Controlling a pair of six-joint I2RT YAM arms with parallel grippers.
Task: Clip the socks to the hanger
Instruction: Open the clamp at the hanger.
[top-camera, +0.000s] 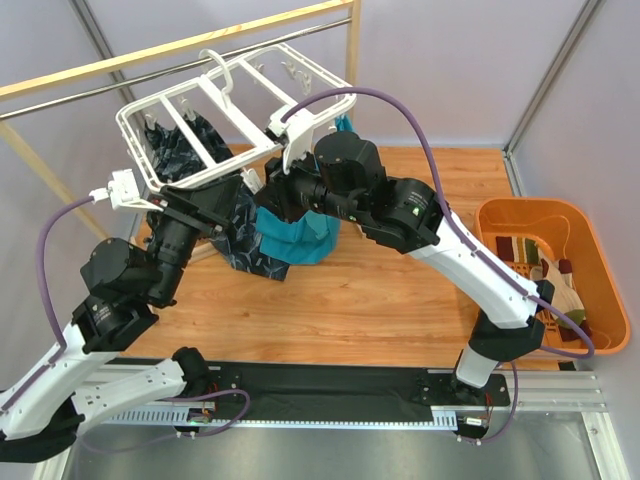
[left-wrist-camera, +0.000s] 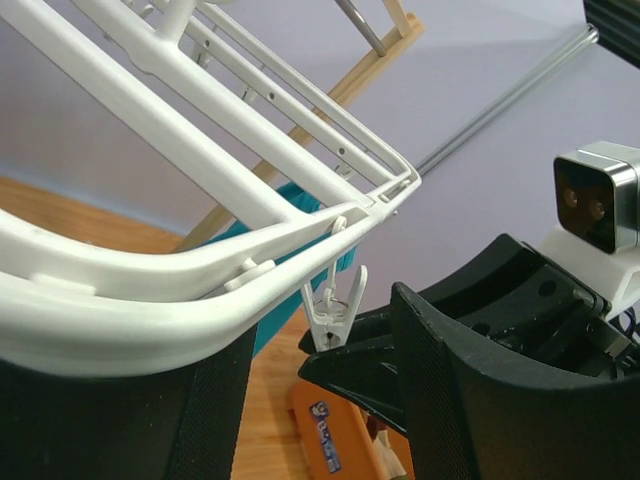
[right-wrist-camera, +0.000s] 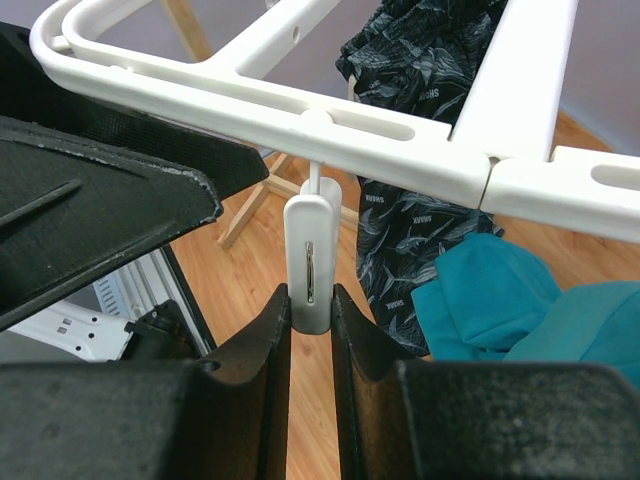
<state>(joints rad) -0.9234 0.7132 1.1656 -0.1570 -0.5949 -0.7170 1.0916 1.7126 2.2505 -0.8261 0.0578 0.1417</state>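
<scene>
The white hanger (top-camera: 235, 110) hangs from the rail at the back. My right gripper (right-wrist-camera: 310, 297) is shut on one of its small white clips (right-wrist-camera: 308, 235), pinching the clip's lower end from both sides; in the top view the gripper (top-camera: 283, 185) is under the hanger's near rim. My left gripper (left-wrist-camera: 318, 325) is open under the hanger's rim (left-wrist-camera: 120, 320). The rim lies across its left finger (left-wrist-camera: 120, 425). The same clip (left-wrist-camera: 335, 310) dangles in front of it. The socks (top-camera: 545, 268) lie in the orange basket (top-camera: 600, 240), far from both grippers.
A navy patterned cloth (top-camera: 195, 140) and a teal cloth (top-camera: 300, 238) hang from the hanger's clips, also in the right wrist view (right-wrist-camera: 420, 210). The wooden rack with its metal rail (top-camera: 200, 42) stands behind. The two arms are close together under the hanger.
</scene>
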